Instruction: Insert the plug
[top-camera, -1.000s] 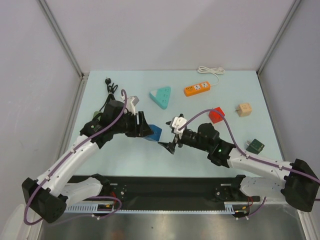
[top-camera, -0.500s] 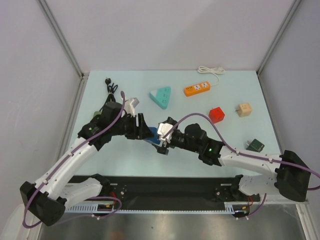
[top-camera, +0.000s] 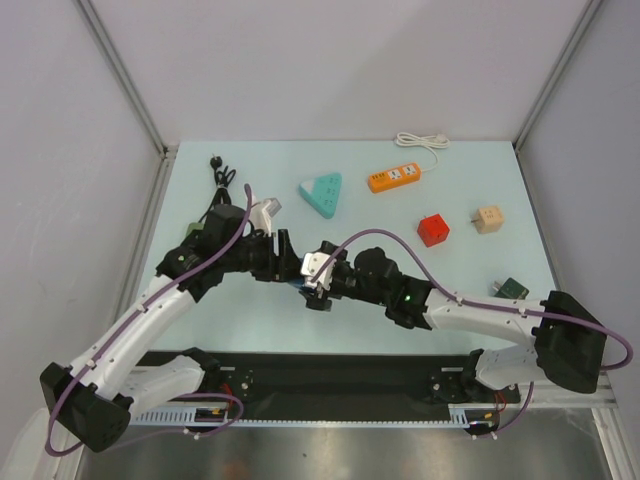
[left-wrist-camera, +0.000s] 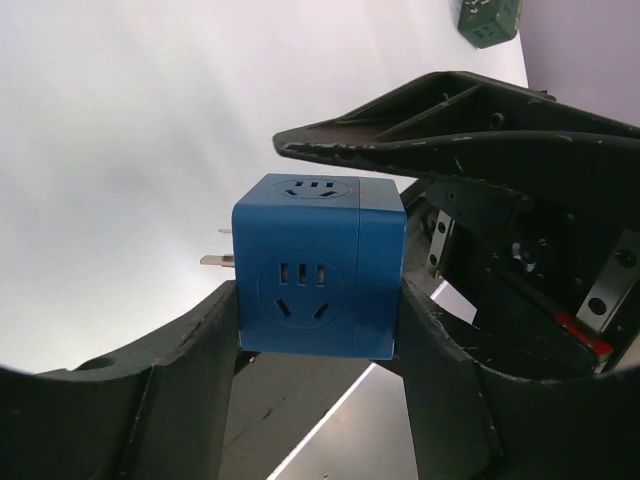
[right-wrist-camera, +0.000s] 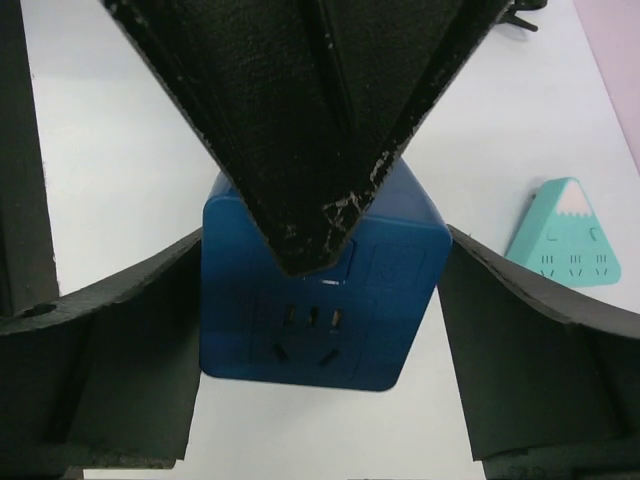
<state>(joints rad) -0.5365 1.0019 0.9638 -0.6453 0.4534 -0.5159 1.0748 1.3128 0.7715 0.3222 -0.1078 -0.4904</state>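
The plug (top-camera: 217, 168), small and black on a looped black cord, lies at the table's far left, away from both grippers. My left gripper (left-wrist-camera: 318, 310) is shut on a blue cube socket (left-wrist-camera: 310, 265) and holds it above the table, metal prongs pointing left. My right gripper (right-wrist-camera: 320, 300) is open with its fingers either side of the same blue cube (right-wrist-camera: 315, 300); a small gap shows at the right finger. In the top view the two grippers (top-camera: 300, 270) meet left of centre and hide most of the cube.
A teal triangular socket (top-camera: 322, 192), an orange power strip (top-camera: 393, 177) with its white cord (top-camera: 422, 141), a red cube (top-camera: 433, 230), a beige cube (top-camera: 488, 219) and a dark green cube (top-camera: 511, 290) lie on the table.
My right gripper has moved left across the table and now straddles the blue cube held by my left gripper. The left arm shifted slightly.
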